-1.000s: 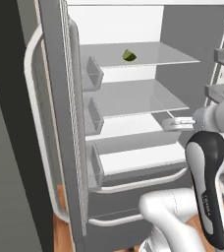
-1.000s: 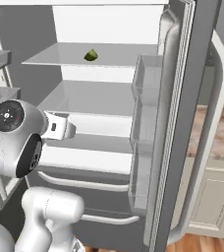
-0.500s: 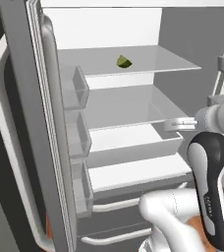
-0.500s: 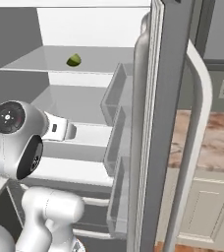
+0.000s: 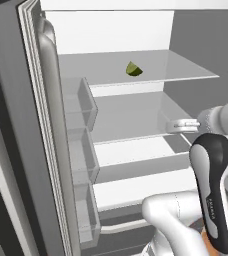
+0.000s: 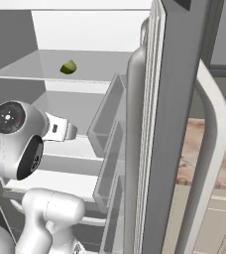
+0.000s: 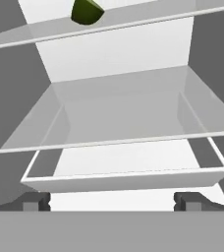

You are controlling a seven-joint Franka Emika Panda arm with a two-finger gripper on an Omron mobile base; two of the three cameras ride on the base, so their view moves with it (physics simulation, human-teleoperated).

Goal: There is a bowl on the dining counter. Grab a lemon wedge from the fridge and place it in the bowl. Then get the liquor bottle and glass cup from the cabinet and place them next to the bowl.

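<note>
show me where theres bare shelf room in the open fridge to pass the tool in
The top glass shelf is bare either side of the lemon wedge. The middle shelf below it, between the grey side walls, holds nothing. The door bins at the left edge make that side tighter.

Arm folded: elbow raised, forearm running roughly level, forward from the base. Wrist holds the hand horizontal, pointing straight ahead. Gripper (image 7: 112, 201) level, not rolled. Its two dark fingertips (image 7: 34, 201) stand wide apart at the bottom of the hand view, jaws parted, nothing between them.
</note>
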